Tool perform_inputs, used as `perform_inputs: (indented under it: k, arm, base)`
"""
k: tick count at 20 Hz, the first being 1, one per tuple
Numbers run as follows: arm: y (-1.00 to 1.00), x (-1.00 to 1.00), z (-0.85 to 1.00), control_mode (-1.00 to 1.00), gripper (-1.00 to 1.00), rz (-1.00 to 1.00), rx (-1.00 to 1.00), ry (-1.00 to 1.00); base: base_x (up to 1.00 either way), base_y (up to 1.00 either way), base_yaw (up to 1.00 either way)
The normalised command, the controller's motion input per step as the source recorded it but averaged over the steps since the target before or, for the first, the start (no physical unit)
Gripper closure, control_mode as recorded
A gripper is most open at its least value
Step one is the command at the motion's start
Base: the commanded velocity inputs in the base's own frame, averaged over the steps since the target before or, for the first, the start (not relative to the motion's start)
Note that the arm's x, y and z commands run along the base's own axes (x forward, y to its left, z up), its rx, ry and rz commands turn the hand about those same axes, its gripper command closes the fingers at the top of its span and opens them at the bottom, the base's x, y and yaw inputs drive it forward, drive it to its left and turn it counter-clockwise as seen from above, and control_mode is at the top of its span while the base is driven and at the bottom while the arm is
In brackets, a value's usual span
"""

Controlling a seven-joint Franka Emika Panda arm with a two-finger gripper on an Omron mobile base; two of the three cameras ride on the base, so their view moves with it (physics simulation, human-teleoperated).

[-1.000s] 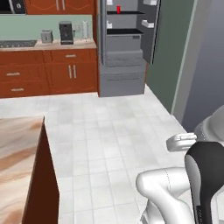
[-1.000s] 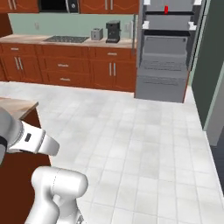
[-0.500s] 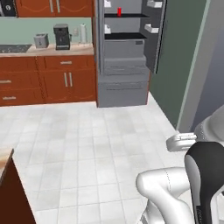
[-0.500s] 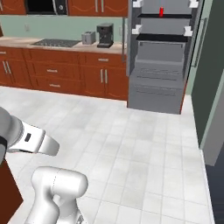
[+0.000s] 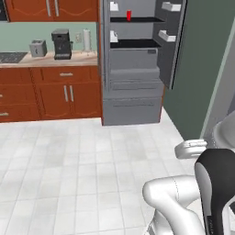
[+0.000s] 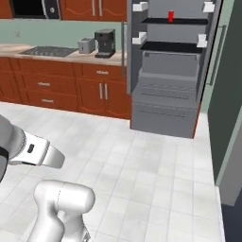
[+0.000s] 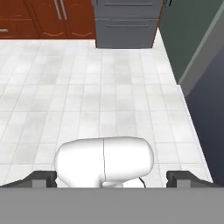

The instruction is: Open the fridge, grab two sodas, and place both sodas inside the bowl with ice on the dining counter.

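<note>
Fridge (image 5: 137, 69) open across the tiled floor, one soda (image 5: 129, 15) apparently alone on its top shelf; gripper (image 7: 112, 177) spread wide, empty. Next: drive closer, reach for it.

One tall grey French-door fridge (image 5: 133, 69) stands open at the far side of the room, with one small red soda can (image 5: 129, 15) on an upper shelf and two grey drawers low in its front. Four white door bins (image 6: 140, 6) show inside. On the far left wall counter sit one black coffee machine (image 5: 61, 44) and one silvery toaster (image 5: 37, 47).
</note>
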Motion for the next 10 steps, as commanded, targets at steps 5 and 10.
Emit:
perform_inputs:
  k: [5,10]
  arm:
    - [0.00,0.00,0.00,1.00,-1.00,0.00,0.00,0.00]
    - [0.00,0.00,0.00,1.00,-1.00,0.00,0.00,0.00]
  base:
    - [1.00,-0.33,0.01]
    - [1.00,-0.37,0.00]
